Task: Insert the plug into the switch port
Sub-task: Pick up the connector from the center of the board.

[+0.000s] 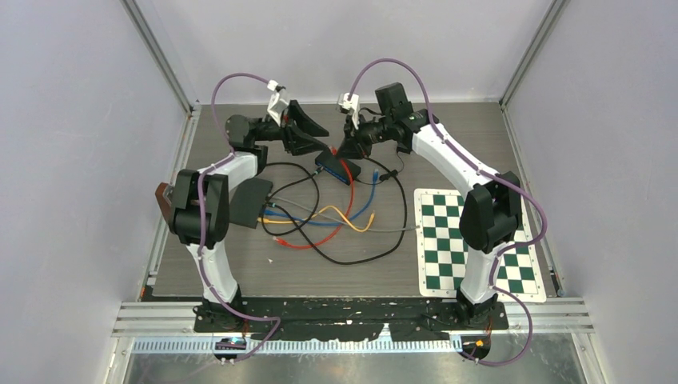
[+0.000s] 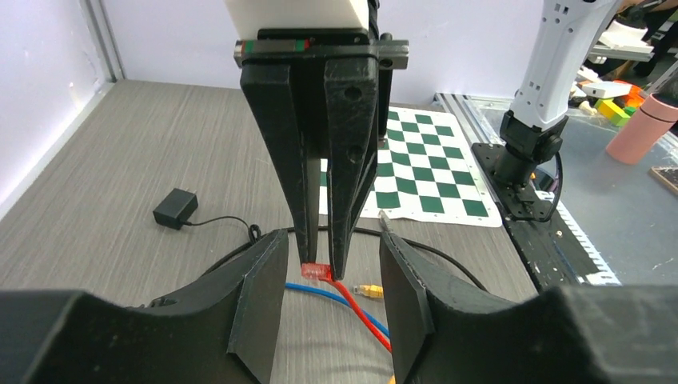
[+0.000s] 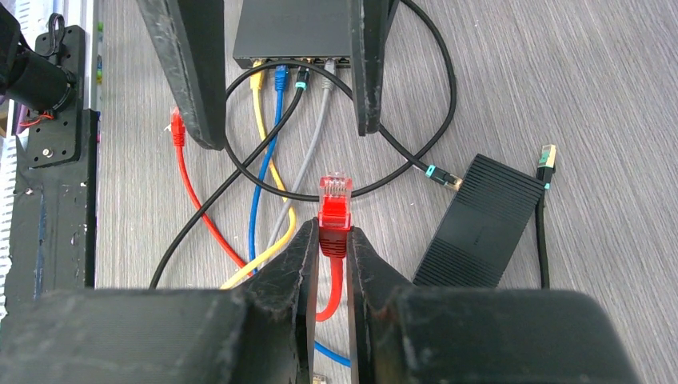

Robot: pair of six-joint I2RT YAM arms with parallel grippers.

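Note:
The red plug (image 3: pixel 335 200) is pinched by its boot in my right gripper (image 3: pixel 334 234), which is shut on it, with the clip end pointing at the black switch (image 3: pixel 292 32). Yellow, blue, black and grey cables sit in the switch ports. In the left wrist view the same red plug (image 2: pixel 316 270) hangs at the tips of the right fingers, between the spread fingers of my left gripper (image 2: pixel 332 240), which is open and holds nothing. From above, the left gripper (image 1: pixel 308 136) and right gripper (image 1: pixel 349 148) face each other over the smaller black box beside the switch.
A black power brick (image 3: pixel 480 224) lies right of the plug. A second loose red plug (image 3: pixel 177 128) lies at the left, and a loose yellow plug (image 2: pixel 369 290) is on the table. Tangled cables (image 1: pixel 336 224) spread in front of the switch. A checkerboard sheet (image 1: pixel 472 240) lies at the right.

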